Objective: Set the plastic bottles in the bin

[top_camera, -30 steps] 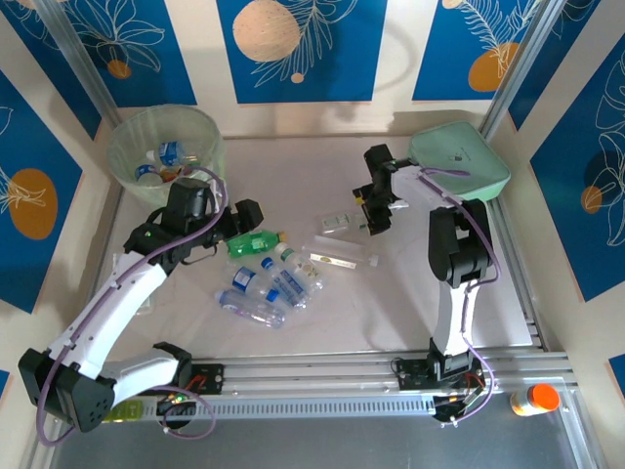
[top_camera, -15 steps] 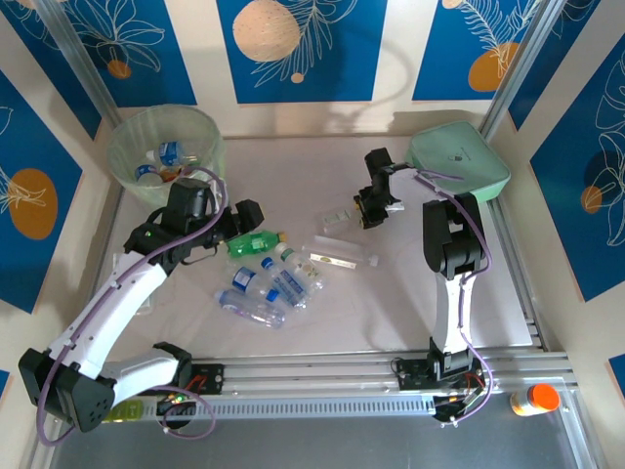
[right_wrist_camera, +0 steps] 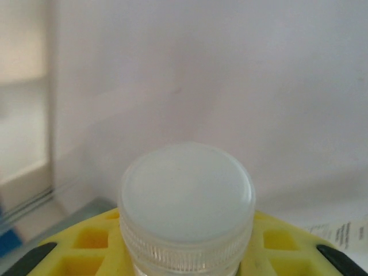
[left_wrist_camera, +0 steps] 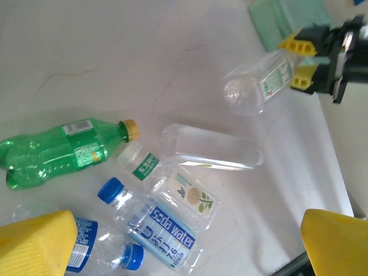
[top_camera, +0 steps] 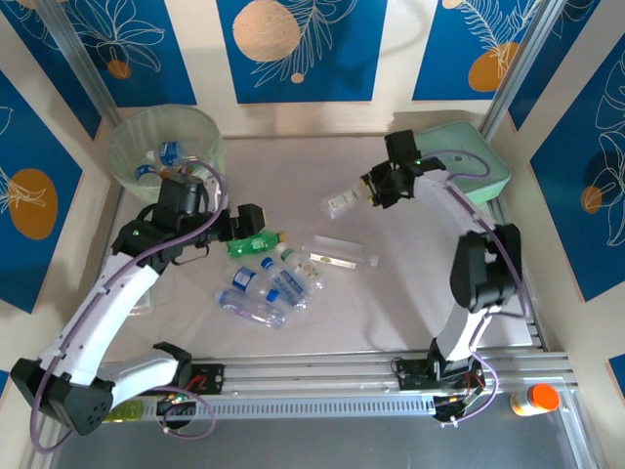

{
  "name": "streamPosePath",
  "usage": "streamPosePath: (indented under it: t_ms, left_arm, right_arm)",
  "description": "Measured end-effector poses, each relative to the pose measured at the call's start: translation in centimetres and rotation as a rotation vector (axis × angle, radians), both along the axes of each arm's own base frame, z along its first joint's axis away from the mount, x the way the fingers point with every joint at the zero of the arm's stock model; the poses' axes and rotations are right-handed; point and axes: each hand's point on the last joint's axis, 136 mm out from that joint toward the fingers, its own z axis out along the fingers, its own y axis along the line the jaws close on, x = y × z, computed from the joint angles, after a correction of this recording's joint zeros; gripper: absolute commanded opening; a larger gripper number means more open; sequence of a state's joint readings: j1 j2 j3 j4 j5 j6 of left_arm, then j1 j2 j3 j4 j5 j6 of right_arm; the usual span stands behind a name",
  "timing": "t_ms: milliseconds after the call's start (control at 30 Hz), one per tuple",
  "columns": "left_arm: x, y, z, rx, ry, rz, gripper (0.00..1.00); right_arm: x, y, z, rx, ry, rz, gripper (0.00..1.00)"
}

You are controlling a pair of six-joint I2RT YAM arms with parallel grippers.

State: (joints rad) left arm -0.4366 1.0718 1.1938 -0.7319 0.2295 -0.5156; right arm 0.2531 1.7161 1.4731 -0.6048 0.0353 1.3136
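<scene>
My right gripper (top_camera: 371,190) is shut on a clear bottle (top_camera: 342,202) and holds it above the table; in the right wrist view its white cap (right_wrist_camera: 187,195) sits between the yellow fingers (right_wrist_camera: 86,244). The left wrist view shows the same held bottle (left_wrist_camera: 259,87). My left gripper (top_camera: 250,226) hangs open over a cluster of plastic bottles: a green one (top_camera: 254,242) (left_wrist_camera: 57,152), a blue-labelled soda water one (left_wrist_camera: 158,230), and a clear square one (top_camera: 342,252) (left_wrist_camera: 210,148). The bin (top_camera: 209,137) stands at the back left with several bottles inside.
A flat mint-green case (top_camera: 467,164) lies at the back right, just behind my right arm. An orange-capped bottle (top_camera: 534,399) stands off the table by the front right rail. Aluminium rails run along the near edge.
My right gripper closed on the clear bottle and lifted it off the table, the arm swinging back and right. My left gripper opened wider and shifted slightly.
</scene>
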Motion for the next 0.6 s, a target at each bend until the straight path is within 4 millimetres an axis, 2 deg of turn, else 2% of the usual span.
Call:
streamPosePath:
  t_ms: [100,200,300,433,600]
  left_arm:
    - [-1.5,-1.2,1.8,0.007,-0.062,-0.09,0.99]
    - [-2.6,-2.9,3.4,-0.013,-0.105,-0.177,0.99]
    - [-3.7,-5.0,3.5,-0.044,-0.099,-0.265,0.99]
    - [-5.1,-8.6,2.4,-0.061,-0.058,-0.394,0.99]
    - [-7.4,-12.0,0.8,-0.044,-0.022,-0.53,0.99]
  right_arm:
    - [-1.3,1.2,5.5,-0.009,-0.169,0.114,0.28]
    - [-4.0,3.3,8.5,-0.01,-0.28,0.245,0.28]
    - [-7.5,5.5,9.6,-0.01,-0.339,0.375,0.28]
    - [-11.7,7.7,10.1,-0.009,-0.38,0.509,0.28]
    - [-15.4,8.9,11.7,0.005,-0.441,0.599,0.28]
